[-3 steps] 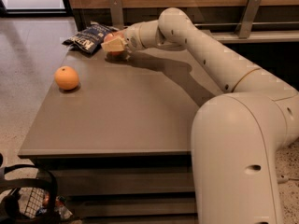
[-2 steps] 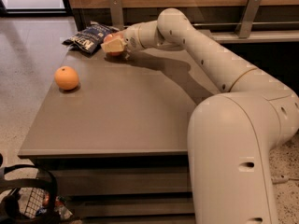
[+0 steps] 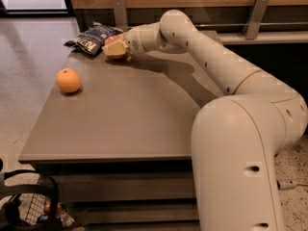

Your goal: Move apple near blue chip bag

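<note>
The apple, red-orange with a yellowish side, sits in my gripper at the far left part of the table, just right of the blue chip bag. The bag is a crinkled navy foil pack with white lettering, lying flat at the table's back left corner. My gripper reaches in from the right and is opening around the apple, low over the tabletop and almost touching the bag's edge.
A smaller orange fruit rests near the left edge of the grey table. My arm spans the table's right side. A wood wall with metal brackets stands behind. A black wire basket sits on the floor, lower left.
</note>
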